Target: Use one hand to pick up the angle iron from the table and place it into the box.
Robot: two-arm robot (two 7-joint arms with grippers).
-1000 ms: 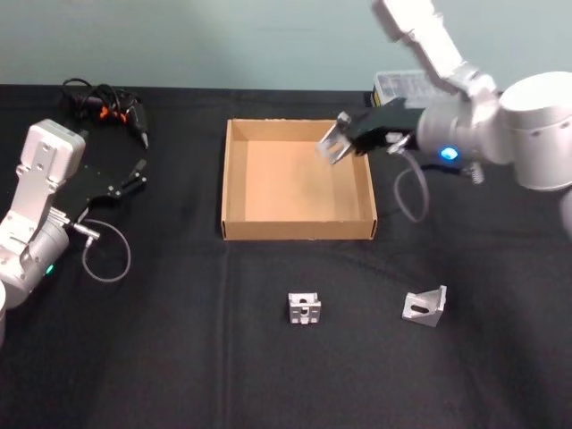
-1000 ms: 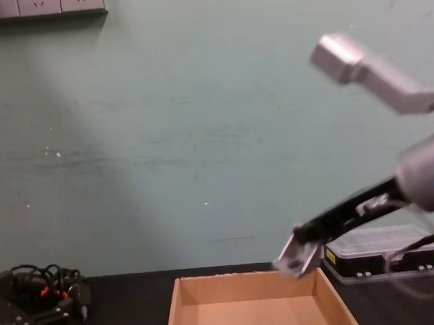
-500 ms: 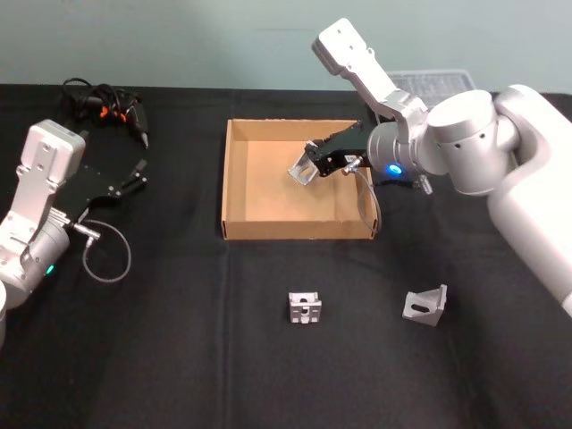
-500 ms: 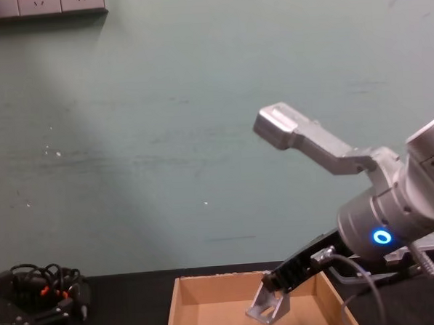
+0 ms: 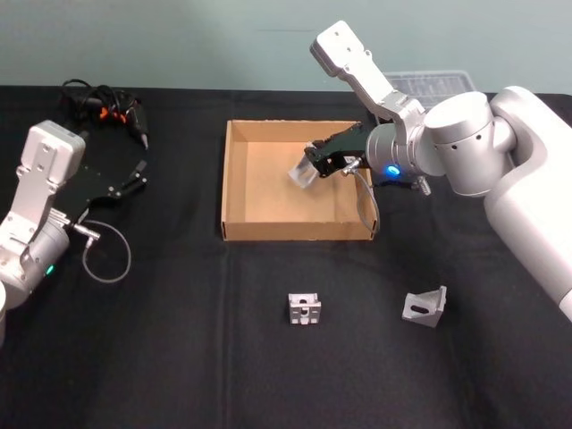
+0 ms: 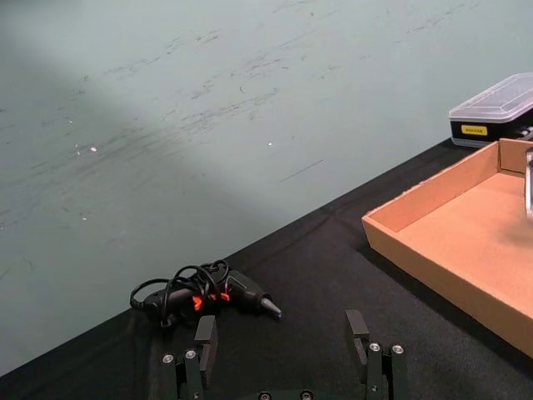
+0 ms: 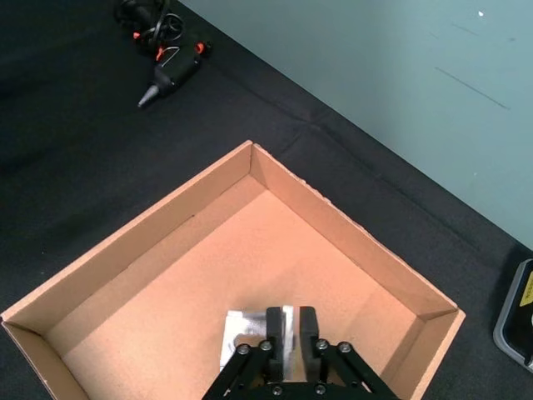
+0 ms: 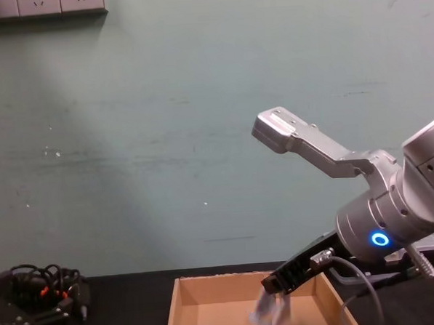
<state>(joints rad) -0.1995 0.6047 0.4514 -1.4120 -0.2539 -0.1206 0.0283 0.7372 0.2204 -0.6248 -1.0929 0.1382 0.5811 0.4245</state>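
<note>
Your angle iron (image 7: pixel 246 337) is inside the cardboard box (image 5: pixel 295 231), over about the middle of its floor in the head view. It hangs off the tips of the right gripper (image 5: pixel 313 161), tilted, with its long axis running away from the fingertips toward about 7 o'clock in the head view. In the chest view it points down at the floor, close to upright, and you cannot tell there whether its low end touches the cardboard. In the right wrist view one flat face with a dark hole is turned to the camera, and the piece's edge sits in the gap between the fingers.

Those fingers (image 7: pixel 276 323) stand narrow and near parallel, just parting from that thin edge of the metal. The arm reaches in from 3 o'clock, over the box's right wall, with its blue ring (image 5: pixel 391 170) lit.

Your left gripper (image 6: pixel 281 325) is at 9 o'clock over the table (image 5: pixel 179 357), well apart from the box, with its fingers spread wide and holding nothing.

On the table in front of the box, a second angle iron (image 5: pixel 424 307) lies at about 4 o'clock from it and a small metal corner block (image 5: pixel 305 308) at 6 o'clock, the two well apart. A black tool with a coiled cord (image 5: pixel 105 107) lies at 10 o'clock. A clear-lidded plastic case (image 5: pixel 429 82) sits at 1 o'clock, behind the right arm.
</note>
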